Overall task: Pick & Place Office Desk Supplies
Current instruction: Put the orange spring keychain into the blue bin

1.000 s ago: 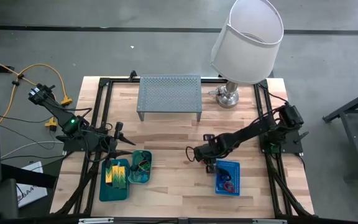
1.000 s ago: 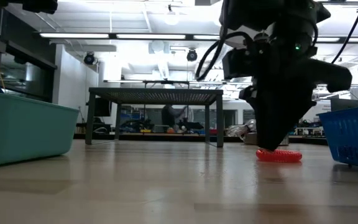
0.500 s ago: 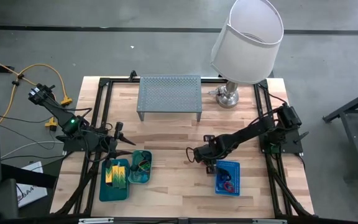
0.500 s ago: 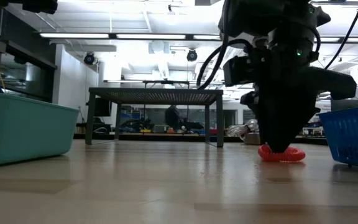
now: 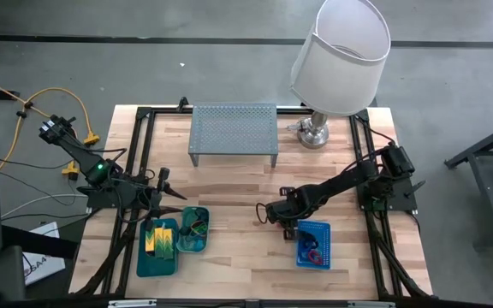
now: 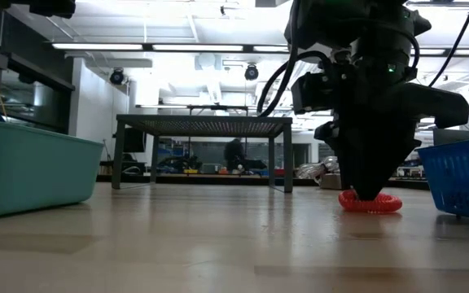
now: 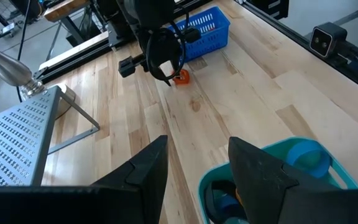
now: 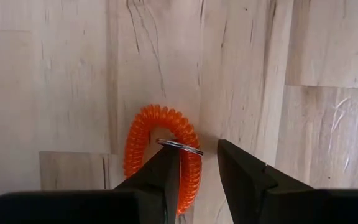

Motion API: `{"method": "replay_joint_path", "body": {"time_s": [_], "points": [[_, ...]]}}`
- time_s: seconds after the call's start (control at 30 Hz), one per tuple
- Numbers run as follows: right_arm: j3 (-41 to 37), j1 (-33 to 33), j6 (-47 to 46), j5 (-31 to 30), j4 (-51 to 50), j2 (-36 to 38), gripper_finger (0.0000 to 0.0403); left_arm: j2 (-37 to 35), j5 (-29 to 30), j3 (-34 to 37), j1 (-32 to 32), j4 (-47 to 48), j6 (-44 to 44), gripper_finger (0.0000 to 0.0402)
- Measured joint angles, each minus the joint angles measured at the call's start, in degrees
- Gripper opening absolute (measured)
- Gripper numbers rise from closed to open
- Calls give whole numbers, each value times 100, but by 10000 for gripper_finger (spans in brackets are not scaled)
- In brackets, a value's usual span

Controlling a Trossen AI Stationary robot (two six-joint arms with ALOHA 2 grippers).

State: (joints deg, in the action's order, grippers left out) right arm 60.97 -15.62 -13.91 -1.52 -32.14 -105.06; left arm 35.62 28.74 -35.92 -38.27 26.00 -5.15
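No legible writing — right gripper (image 8: 197, 171) straddles orange coil loop (image 8: 160, 149)

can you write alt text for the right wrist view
Looking straight down at a light wooden table, the right gripper has its two dark fingers open astride one side of an orange coiled band loop lying flat on the wood. A small metal ring on the loop sits just ahead of the fingertips.

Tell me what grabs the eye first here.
The big white-shaded lamp at the table's far right corner stands out. Mid-table, the right gripper hangs over an orange coiled band loop beside the blue mesh basket, jaws astride one side of it.
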Motion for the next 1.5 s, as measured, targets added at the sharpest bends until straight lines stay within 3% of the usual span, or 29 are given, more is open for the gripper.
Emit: {"method": "replay_joint_path", "body": {"time_s": [0.2, 0.57, 0.9, 1.2, 1.5], "points": [[0, 0, 0, 6, -5, 0, 89, 0, -1, 0, 1, 2, 0, 161], [-2, -2, -1, 22, -11, 4, 26, 0, 1, 0, 1, 2, 0, 161], [32, -2, 3, 20, -79, 205, 30, -1, 0, 0, 1, 0, 0, 161], [292, -83, 36, -149, -161, 1097, 29, -1, 0, 0, 0, 1, 0, 161], [284, -492, -552, -229, -420, 1163, 29, 0, -1, -2, 1, 4, 0, 161]]}}
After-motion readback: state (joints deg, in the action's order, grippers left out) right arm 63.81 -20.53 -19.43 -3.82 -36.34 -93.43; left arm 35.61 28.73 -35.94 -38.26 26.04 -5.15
